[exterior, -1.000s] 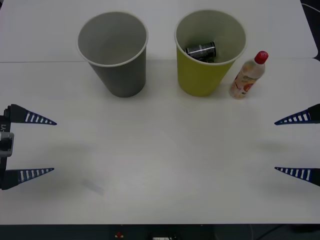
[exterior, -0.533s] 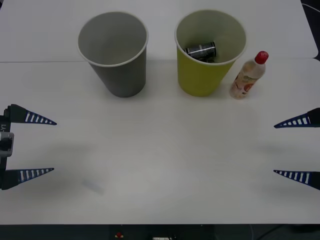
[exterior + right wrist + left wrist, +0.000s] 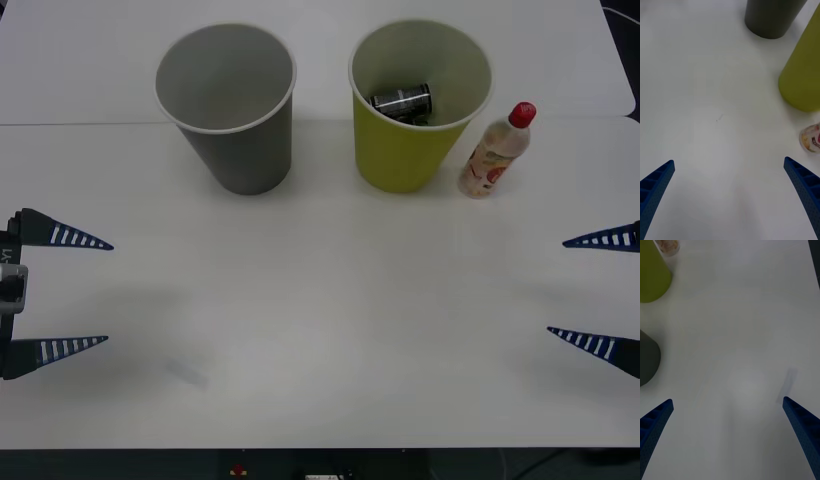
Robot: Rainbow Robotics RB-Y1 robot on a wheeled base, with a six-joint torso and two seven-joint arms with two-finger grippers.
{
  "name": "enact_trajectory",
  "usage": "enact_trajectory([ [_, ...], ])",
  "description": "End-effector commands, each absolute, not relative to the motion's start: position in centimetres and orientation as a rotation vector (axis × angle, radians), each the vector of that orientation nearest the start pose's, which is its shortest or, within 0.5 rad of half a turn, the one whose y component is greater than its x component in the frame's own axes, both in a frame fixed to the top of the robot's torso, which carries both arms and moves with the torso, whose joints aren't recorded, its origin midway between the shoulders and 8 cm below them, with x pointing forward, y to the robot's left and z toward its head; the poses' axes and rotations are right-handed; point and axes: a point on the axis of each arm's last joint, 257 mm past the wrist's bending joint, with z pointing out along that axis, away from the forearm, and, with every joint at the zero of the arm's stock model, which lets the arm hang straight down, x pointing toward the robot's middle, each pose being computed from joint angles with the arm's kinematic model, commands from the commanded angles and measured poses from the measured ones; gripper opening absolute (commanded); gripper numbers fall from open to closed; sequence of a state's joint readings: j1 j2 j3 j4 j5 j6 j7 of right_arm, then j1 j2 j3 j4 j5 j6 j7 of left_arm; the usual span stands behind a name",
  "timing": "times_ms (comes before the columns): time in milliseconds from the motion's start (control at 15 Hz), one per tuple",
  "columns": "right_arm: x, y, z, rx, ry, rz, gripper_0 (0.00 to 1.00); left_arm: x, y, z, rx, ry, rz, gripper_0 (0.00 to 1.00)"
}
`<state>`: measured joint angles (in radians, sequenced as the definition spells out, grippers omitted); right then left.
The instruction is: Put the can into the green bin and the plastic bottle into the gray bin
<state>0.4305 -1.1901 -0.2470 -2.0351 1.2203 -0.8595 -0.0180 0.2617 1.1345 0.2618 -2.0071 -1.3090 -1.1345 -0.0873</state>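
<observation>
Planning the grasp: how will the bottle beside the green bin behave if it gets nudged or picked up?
The plastic bottle stands upright, tall on a narrow base, so a sideways nudge would probably tip it, perhaps against the green bin. Once down, its round body would likely roll. Small and plastic, it probably lifts easily, though smooth walls may slip.

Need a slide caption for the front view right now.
Can lies inside the green bin; plastic bottle stands beside it; gray bin empty; both claws open at the table's sides.
</observation>
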Motion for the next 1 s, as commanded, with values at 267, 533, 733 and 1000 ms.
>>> enact_trajectory([
  [267,35.3,-31.8,-18.2,-1.29,1.679,-0.013,1.0,34.1,28.6,-16.7,1.762,1.444,-0.118,1.0],
  [533,36.1,-32.5,-19.9,-1.069,1.734,-0.11,1.0,34.1,28.6,-16.7,1.762,1.444,-0.118,1.0],
  [733,36.6,-33.8,-20.5,-0.94,1.769,-0.165,1.0,34.1,28.6,-16.7,1.762,1.444,-0.118,1.0],
  [1000,36.8,-34.7,-20.6,-0.737,1.832,-0.111,1.0,34.1,28.6,-16.7,1.762,1.444,-0.118,1.0],
])
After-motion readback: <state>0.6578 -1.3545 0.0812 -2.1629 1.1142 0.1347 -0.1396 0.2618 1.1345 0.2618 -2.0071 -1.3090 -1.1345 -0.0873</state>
